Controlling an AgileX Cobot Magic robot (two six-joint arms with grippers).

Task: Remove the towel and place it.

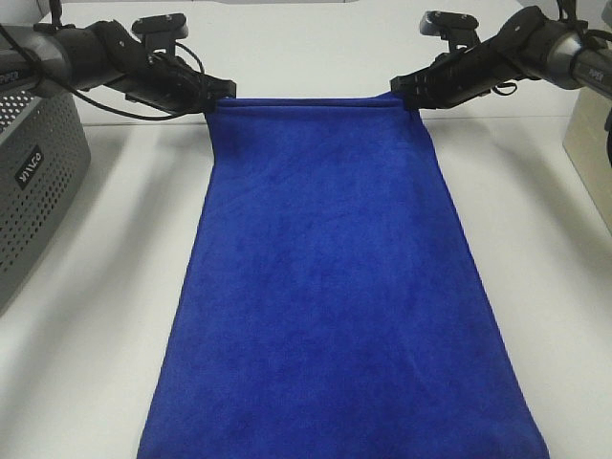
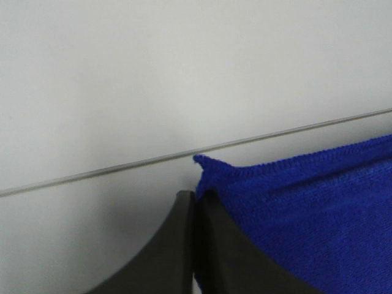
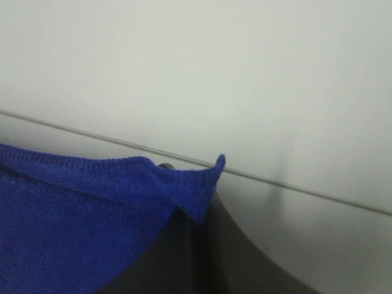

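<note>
The towel [image 1: 335, 287] lies spread lengthwise over the white table [image 1: 105, 287], its far edge lifted and stretched taut between the two arms, its near end running out of the high view. The left gripper [image 1: 218, 96] pinches the towel's far left corner, and the left wrist view shows dark jaws pressed together on the hemmed tip; the right gripper [image 1: 406, 91] pinches the far right corner the same way, a small blue point of cloth poking past its closed jaws. A grey perforated basket [image 1: 38, 182] stands well to the left of the towel, apart from it. The plush cloth looks soft, limp and light, so it should drape and trail rather than hold shape; its pile likely drags on the table. The hemmed corners seem the firmest hold, though so shallow a pinch could slip if the arms pull apart unevenly.
</note>
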